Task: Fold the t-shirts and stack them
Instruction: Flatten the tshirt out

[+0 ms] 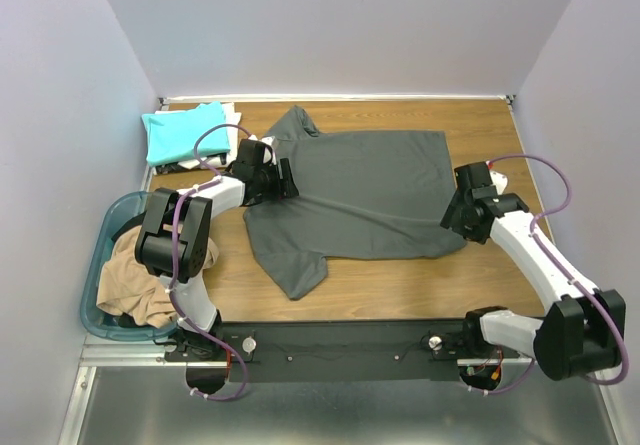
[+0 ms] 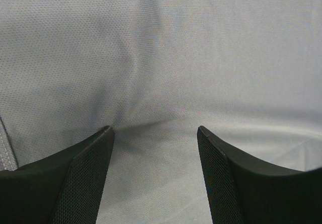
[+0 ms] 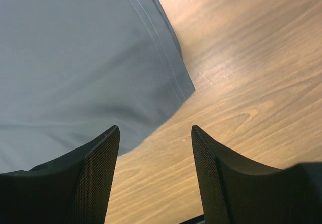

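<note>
A large dark grey t-shirt [image 1: 360, 190] lies spread flat on the wooden table, collar toward the left. My left gripper [image 1: 287, 178] is open just above its left part near the shoulder; in the left wrist view its jaws stand apart over grey cloth [image 2: 161, 73]. My right gripper [image 1: 452, 213] is open at the shirt's right hem corner [image 3: 176, 90], over bare wood beside the edge. A folded teal t-shirt [image 1: 185, 132] lies on a white one [image 1: 232, 117] at the back left. A tan t-shirt [image 1: 140, 280] is bunched in the basket.
A blue-green plastic basket [image 1: 100, 255] stands at the left front edge. The table [image 1: 480, 135] has walls at the back and both sides. Bare wood shows in the right wrist view [image 3: 241, 83].
</note>
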